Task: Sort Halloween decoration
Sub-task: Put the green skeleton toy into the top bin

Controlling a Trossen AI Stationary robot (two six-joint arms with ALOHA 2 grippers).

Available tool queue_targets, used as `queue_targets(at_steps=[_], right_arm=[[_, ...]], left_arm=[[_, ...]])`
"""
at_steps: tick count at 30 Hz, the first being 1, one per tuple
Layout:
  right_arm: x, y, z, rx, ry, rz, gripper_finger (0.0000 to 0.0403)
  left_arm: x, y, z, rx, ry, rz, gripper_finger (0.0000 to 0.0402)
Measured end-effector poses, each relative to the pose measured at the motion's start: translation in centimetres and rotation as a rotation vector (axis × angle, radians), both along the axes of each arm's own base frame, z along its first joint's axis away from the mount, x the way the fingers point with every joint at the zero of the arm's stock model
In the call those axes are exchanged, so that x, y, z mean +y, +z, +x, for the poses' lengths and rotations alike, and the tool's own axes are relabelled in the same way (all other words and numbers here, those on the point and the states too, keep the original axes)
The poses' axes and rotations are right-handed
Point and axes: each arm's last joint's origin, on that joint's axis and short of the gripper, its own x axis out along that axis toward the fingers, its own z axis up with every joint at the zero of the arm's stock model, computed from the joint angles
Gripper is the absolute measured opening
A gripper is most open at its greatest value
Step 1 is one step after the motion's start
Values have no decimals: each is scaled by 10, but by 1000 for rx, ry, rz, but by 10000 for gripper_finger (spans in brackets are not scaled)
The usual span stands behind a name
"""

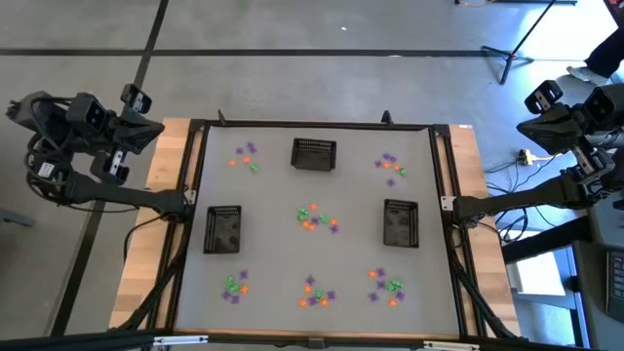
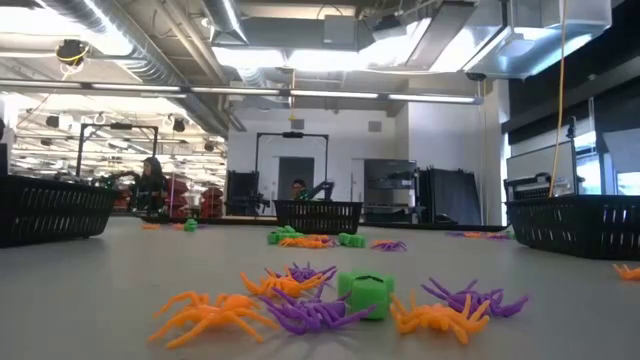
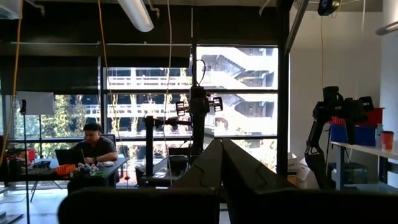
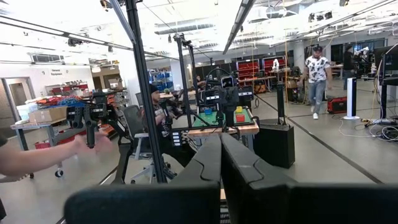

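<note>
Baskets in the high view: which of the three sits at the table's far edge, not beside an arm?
The top-centre basket. It stands alone at the far edge, while the left basket and right basket flank the middle cluster of trinkets.

Purple, green and orange Halloween decoration (image 1: 314, 218); 3 black mesh baskets (image 1: 314, 154).

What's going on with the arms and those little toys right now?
Left gripper and right gripper shut, parked off the table's sides. Halloween decoration scattered in clusters, unsorted. Three baskets stand among them.
</note>
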Motion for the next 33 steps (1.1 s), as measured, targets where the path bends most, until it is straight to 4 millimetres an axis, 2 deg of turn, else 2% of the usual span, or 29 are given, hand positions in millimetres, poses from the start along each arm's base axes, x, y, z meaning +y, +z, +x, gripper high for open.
queue_targets(at_steps=[11, 18, 21, 25, 28, 33], right_arm=[[0, 0, 0, 0, 0, 0, 1], [0, 0, 0, 0, 0, 0, 1], [0, 0, 0, 0, 0, 0, 1], [0, 0, 0, 0, 0, 0, 1], [0, 0, 0, 0, 0, 0, 1], [0, 0, 0, 0, 0, 0, 1]], left_arm=[[0, 10, -4, -114, 1, 9, 0], [1, 11, -1, -115, 18, -6, 0], [5, 10, 13, -80, 112, -46, 0], [11, 0, 55, 73, 196, -67, 0], [16, -8, 80, 227, 278, -52, 0], [25, -19, 90, 537, 443, -105, 0]])
